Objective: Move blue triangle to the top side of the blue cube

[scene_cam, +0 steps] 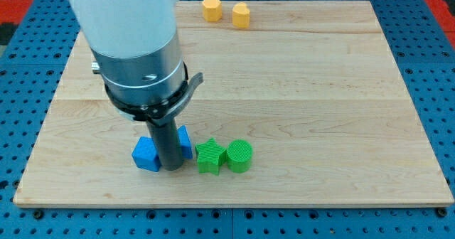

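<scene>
Item: our tip point(170, 166), a bare rod with nothing to grip, sits between the blue cube point(146, 155) and the blue triangle point(184, 141), touching both. We judge a gentle push best, nudging the triangle around toward the view's top without disturbing the cube.

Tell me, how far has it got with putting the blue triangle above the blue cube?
Done: my tip has reached the two blue blocks and stands between them. In hand: the blue block sits at its left, the other blue block at its right and partly hidden, and that one is the triangle. Left: they lie side by side, neither toward the view's top of the other.
</scene>
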